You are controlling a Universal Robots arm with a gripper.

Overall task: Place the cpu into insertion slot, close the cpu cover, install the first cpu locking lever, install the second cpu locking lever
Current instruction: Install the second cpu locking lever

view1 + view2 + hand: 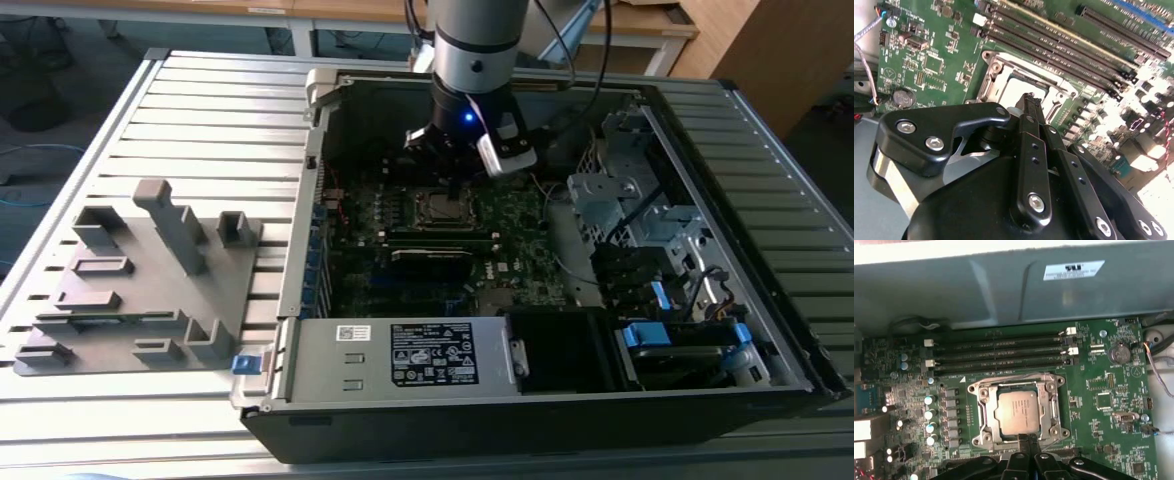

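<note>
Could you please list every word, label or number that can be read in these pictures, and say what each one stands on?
White sticker on the grey case wall: print too blurred to read.
Black label on the power supply box: too small to read.
Small white sticker beside it: too small.
Chip top: faint marks, unreadable.
Circuit board print: too small.
Nothing can be quoted.
</note>
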